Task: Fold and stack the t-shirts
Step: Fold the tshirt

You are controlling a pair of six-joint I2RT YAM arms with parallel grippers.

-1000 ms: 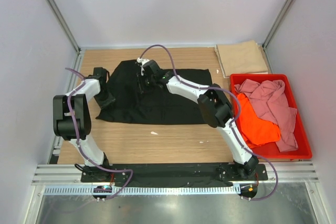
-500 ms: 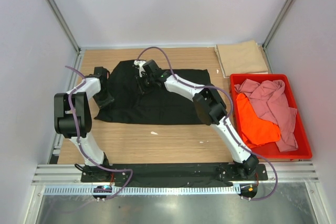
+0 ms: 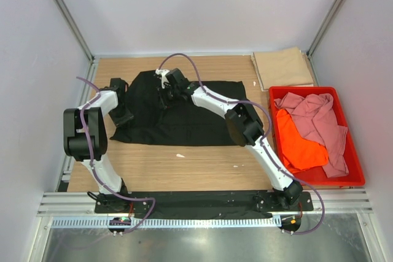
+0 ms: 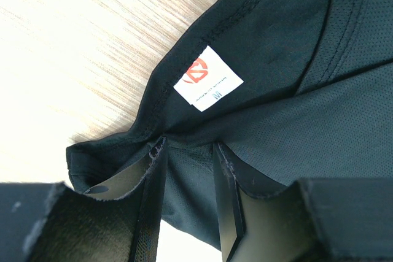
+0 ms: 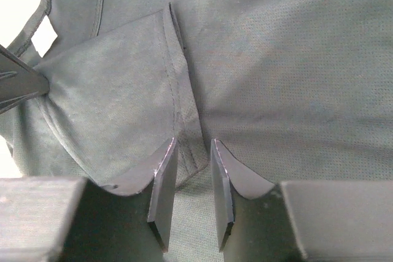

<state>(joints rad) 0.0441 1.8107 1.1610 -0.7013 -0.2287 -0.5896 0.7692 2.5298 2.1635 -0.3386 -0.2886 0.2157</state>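
Resting on the black t-shirt (image 3: 178, 127) beside its white label (image 4: 207, 79), the left gripper (image 4: 187, 167) held its jaws part open. The shirt lay spread on the table (image 3: 202, 161). The right gripper (image 5: 193, 148) was at its sleeve hem, part open. Rightward sat the folded tan t-shirt (image 3: 284, 69), then the red crate (image 3: 319, 179) holding the orange t-shirt (image 3: 298, 148) and pink t-shirt (image 3: 319, 118).

White neck label (image 4: 208, 78) inside the black t-shirt (image 4: 319, 121): size letter "M" beneath a red emblem; smaller print illegible.
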